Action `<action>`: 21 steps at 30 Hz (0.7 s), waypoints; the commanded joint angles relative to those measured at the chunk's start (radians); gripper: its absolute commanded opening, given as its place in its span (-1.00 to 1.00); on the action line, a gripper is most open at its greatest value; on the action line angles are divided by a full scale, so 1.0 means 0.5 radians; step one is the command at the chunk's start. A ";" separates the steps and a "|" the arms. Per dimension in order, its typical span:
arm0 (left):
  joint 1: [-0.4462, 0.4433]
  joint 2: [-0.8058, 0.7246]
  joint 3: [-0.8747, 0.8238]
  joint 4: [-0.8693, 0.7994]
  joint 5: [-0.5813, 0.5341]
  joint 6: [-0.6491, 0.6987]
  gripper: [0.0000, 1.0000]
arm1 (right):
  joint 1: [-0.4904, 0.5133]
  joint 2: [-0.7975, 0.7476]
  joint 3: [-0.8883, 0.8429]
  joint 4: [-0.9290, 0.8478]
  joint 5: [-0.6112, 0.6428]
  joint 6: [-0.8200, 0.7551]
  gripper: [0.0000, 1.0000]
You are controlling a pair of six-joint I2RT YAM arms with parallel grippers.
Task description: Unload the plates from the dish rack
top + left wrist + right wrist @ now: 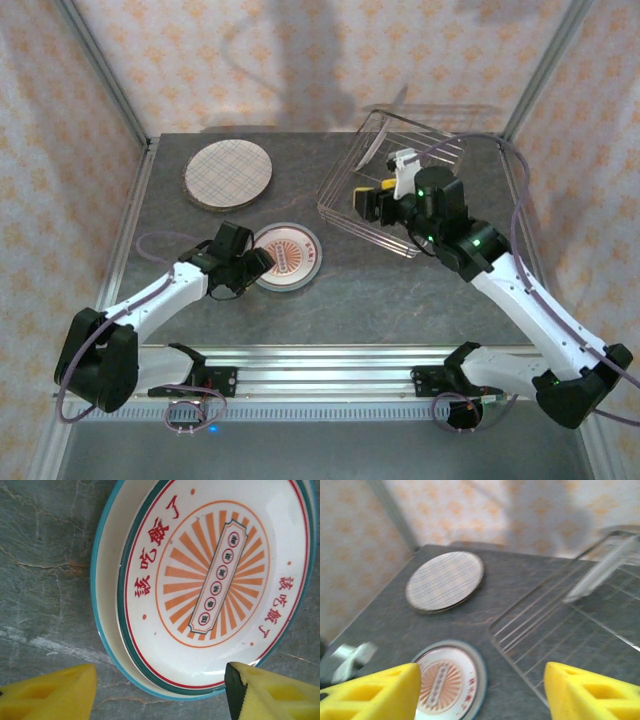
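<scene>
Dark grey stone-look table point(400, 300) inside a booth of pale floral wallpaper, with metal posts at the far corners.

Toward the far left corner: plaid plate point(228, 174), flat and face-up, well apart from everything else. Thick and dark at the edge, so possibly resting on a second piece; cannot tell. Probably the drop-off spot, kept away from the working area.

Near the middle of the table, closer to the near edge: sunburst plate point(285, 256), white with orange rays, red characters and a green rim. Nested face-up in a blue-rimmed plate point(107, 645) underneath, a stable way of stacking.

At the left rim of this stack: left gripper point(250, 266), yellow fingertips point(50, 695) spread wide to either side of the plate's near rim. Nothing between them and no contact visible; reads as a finished set-down.

At the far right corner, askew to the table edges: dish rack point(350, 225), with one pale plate point(380, 143) on edge, leaning along the rack's far left side. Upright storage leaves a rim free for pinching.

Over the rack's near left side: right gripper point(372, 205), jaws wide and empty. Probably placed for a reach to the leaning plate; task judged mostly done.
</scene>
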 commanded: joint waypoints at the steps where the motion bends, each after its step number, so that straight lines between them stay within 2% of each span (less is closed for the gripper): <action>1: -0.023 -0.102 0.138 -0.229 -0.148 0.067 0.39 | 0.008 0.180 0.225 -0.114 0.561 0.270 0.26; 4: -0.027 -0.173 0.247 -0.324 -0.191 0.107 0.40 | 0.000 0.478 0.546 -0.377 0.778 0.453 0.25; 10: -0.036 -0.320 0.490 -0.421 -0.263 0.211 0.41 | -0.108 1.176 1.356 -0.968 0.853 0.807 0.25; 15: -0.044 -0.404 0.710 -0.474 -0.279 0.343 0.44 | -0.212 1.657 1.947 -1.286 0.815 0.958 0.26; 18: -0.047 -0.474 0.820 -0.497 -0.295 0.426 0.46 | -0.270 1.904 2.231 -1.385 0.786 0.992 0.26; 21: -0.047 -0.531 0.917 -0.550 -0.295 0.507 0.48 | -0.299 2.046 2.348 -1.298 0.748 0.915 0.26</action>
